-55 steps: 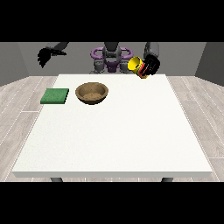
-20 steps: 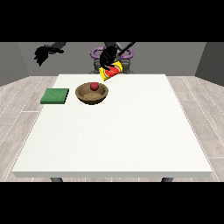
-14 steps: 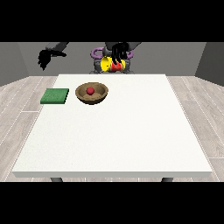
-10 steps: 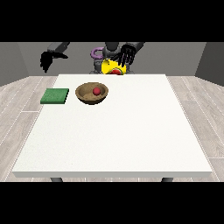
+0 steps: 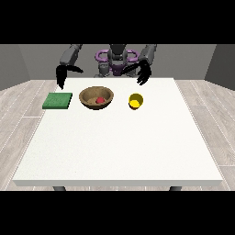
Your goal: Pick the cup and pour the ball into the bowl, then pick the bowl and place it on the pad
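A white table [image 5: 119,147] fills most of the view, with the robot [image 5: 117,59] standing behind its far edge at 12 o'clock. Three things sit in a row across the far part of the table. At about 10 o'clock lies a flat green pad [image 5: 58,100]. Just beside it, toward the middle, stands a brown bowl [image 5: 96,97] with a red ball [image 5: 99,99] resting inside it. To the bowl's 3 o'clock side, near but apart from it, is a yellow cup [image 5: 136,101], tipped, its open mouth tilted toward the camera. The hand at the view's right [image 5: 143,73] hangs above the table's far edge, at 12 o'clock from the cup and well clear of it, holding nothing; its dark fingers point downward and look relaxed rather than curled. The hand at the view's left [image 5: 60,75] hangs over the table's far left corner, at 12 o'clock from the pad and apart from it, also holding nothing; its fingers hang down fairly straight, though how far they spread cannot be told.
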### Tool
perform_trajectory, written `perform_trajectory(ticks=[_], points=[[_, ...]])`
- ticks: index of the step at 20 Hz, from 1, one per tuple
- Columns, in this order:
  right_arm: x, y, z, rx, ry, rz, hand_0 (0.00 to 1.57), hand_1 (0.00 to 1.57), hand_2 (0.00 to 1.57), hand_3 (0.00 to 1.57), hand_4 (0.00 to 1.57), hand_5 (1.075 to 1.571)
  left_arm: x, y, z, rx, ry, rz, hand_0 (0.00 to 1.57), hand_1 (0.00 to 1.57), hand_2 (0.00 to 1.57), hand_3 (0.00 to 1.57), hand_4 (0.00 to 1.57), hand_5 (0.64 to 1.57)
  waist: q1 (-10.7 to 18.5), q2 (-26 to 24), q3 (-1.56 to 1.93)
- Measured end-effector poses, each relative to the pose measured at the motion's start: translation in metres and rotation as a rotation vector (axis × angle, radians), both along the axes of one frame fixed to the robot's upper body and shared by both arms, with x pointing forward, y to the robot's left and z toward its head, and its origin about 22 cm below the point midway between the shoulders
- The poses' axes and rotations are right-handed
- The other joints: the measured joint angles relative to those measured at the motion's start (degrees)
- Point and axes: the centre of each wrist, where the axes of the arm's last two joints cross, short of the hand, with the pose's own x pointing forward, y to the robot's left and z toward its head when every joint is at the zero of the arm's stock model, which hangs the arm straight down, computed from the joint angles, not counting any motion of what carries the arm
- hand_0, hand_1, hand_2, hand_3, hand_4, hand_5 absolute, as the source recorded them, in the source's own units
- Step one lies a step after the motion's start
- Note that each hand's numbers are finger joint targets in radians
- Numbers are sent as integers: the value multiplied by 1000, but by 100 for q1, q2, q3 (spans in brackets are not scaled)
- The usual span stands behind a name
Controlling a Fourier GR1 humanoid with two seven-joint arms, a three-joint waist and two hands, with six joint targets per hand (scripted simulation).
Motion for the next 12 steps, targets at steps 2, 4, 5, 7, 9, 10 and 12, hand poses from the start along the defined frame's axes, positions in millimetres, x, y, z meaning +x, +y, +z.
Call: perform_trajectory(ticks=[2,4,5,7,9,10,12], points=[[5,17,-2,14,-5,-23,0,0,0,0,309,1570,-8,7,-8,-85,-20,-61,0,0,0,0,0,1564,167,122,23],[7,26,-5,22,-9,-55,0,0,0,0,313,1569,-15,14,-15,-140,-40,-117,0,0,0,0,0,1563,311,227,42],[7,27,-8,28,-5,-71,0,0,0,0,324,1569,-18,19,-19,-159,-39,-144,0,0,0,0,0,1563,380,235,49],[9,35,-13,35,8,-79,0,0,0,0,315,1569,-22,32,-25,-192,-40,-167,0,0,0,0,0,1564,424,213,60],[13,38,-17,39,4,-93,0,0,0,0,285,1567,-23,40,-26,-210,-64,-181,0,0,0,0,0,1564,450,306,67],[16,35,-19,42,5,-102,0,0,0,0,257,1567,-25,43,-26,-215,-65,-188,0,0,0,0,0,1565,477,307,71],[14,33,-30,40,15,-122,0,0,0,0,251,1567,-28,51,-22,-223,-70,-203,0,0,0,0,0,1565,550,293,74]])
